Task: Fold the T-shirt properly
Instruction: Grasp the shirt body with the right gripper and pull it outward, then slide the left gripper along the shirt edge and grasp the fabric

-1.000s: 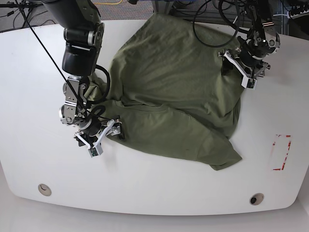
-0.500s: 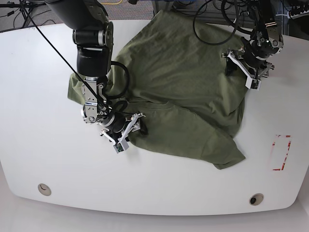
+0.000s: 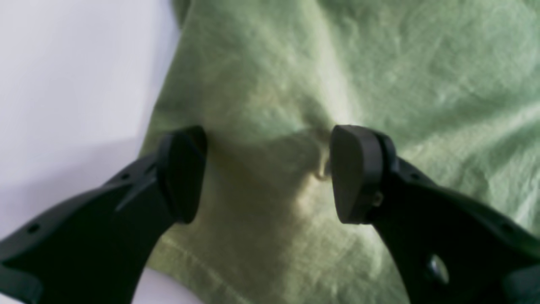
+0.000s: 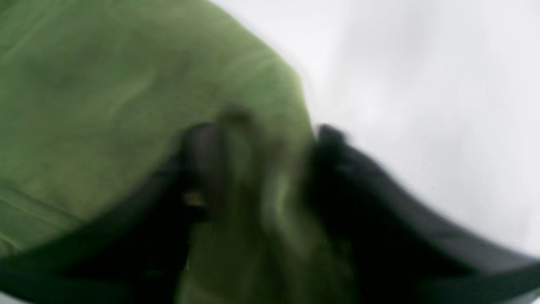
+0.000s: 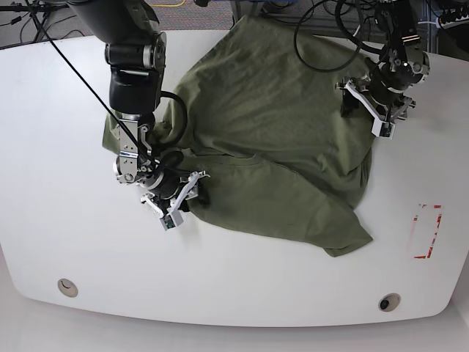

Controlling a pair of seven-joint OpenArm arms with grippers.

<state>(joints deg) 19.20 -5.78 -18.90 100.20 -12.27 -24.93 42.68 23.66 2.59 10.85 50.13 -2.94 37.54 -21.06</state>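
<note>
Sprawling across the white table (image 5: 44,242) in the base view, the T-shirt (image 5: 271,139) lies rumpled from the far edge toward the near right, a lower flap folded over and a corner pointing at the near edge. The right gripper (image 5: 183,198) sits at the shirt's left edge, near the table's left side; the left gripper (image 5: 366,110) is at the shirt's right edge, toward the far right corner. Red tape (image 5: 427,231) marks the table near its right edge.

From the left wrist, the left gripper (image 3: 265,173) stands with jaws wide apart over the shirt (image 3: 379,63), cloth lying loosely below the pads (image 3: 356,173), table (image 3: 63,63) showing beside it.

From the right wrist, blurred by motion, the right gripper (image 4: 265,177) has shirt (image 4: 105,84) fabric between its jaws at the garment's edge; whether they are clamped cannot be told. Bare table (image 4: 422,84) lies alongside.
</note>
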